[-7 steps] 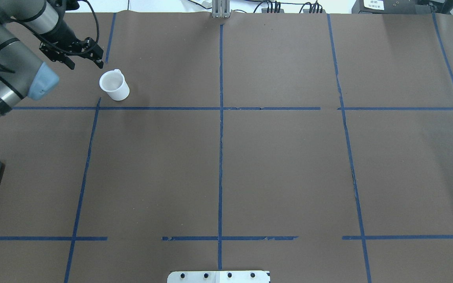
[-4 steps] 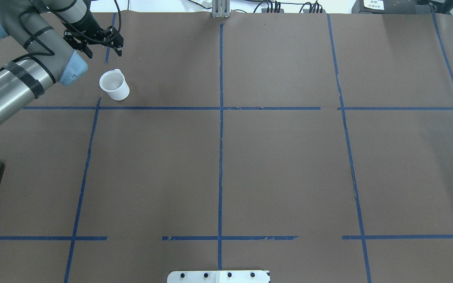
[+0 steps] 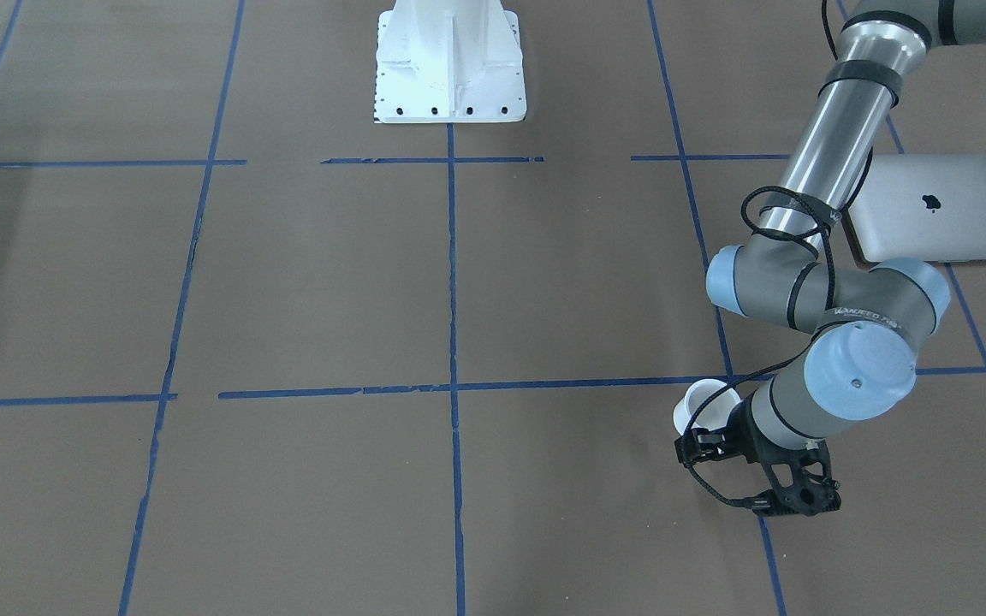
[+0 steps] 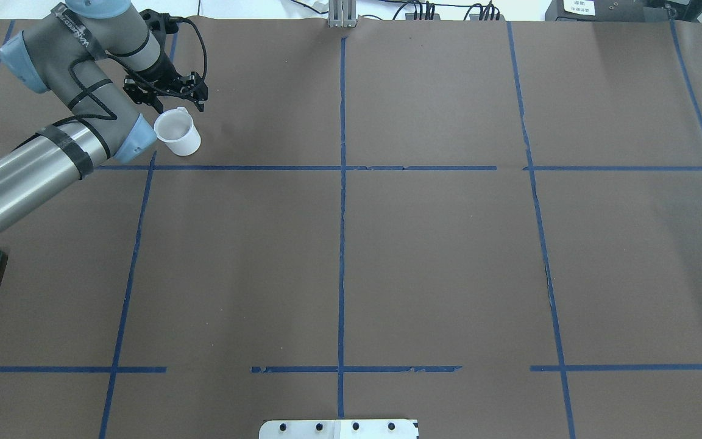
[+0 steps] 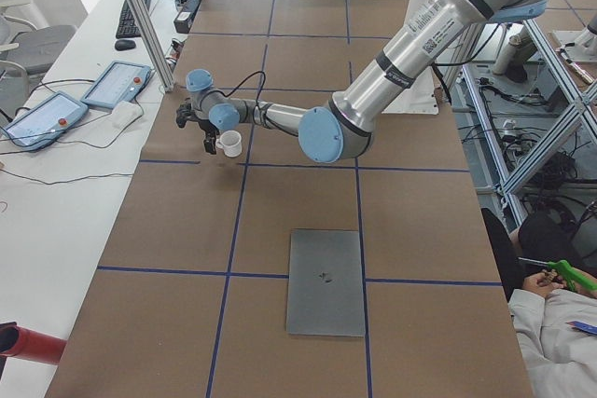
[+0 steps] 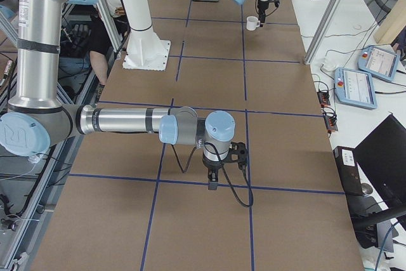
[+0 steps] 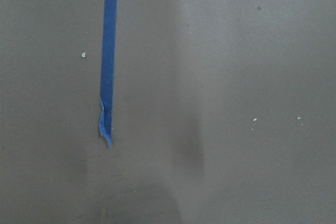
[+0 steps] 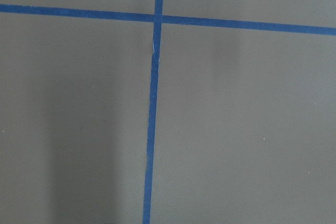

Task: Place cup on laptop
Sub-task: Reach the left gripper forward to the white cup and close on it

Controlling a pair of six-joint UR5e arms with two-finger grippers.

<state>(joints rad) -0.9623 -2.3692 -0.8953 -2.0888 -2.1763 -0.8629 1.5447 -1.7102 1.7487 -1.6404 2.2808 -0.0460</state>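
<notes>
Cup [image 4: 175,131] stands upright at the far left of the surface [image 4: 436,244]; you see the left gripper [image 4: 180,105] spread wide just beyond its handle, holding nothing, the laptop [image 3: 938,210] closed, well apart nearer the robot; right gripper [image 6: 212,182] state you cannot tell

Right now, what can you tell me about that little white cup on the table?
The cup is small, plain white, perhaps plastic. It has a wide round rim, narrows toward its base, and has a small loop handle at the rim, on its far side in the overhead view. It stands upright, looking empty, on the brown table, near a blue tape line. The left arm's end effector hangs open just beyond the handle; whether it touches is unclear.
</notes>
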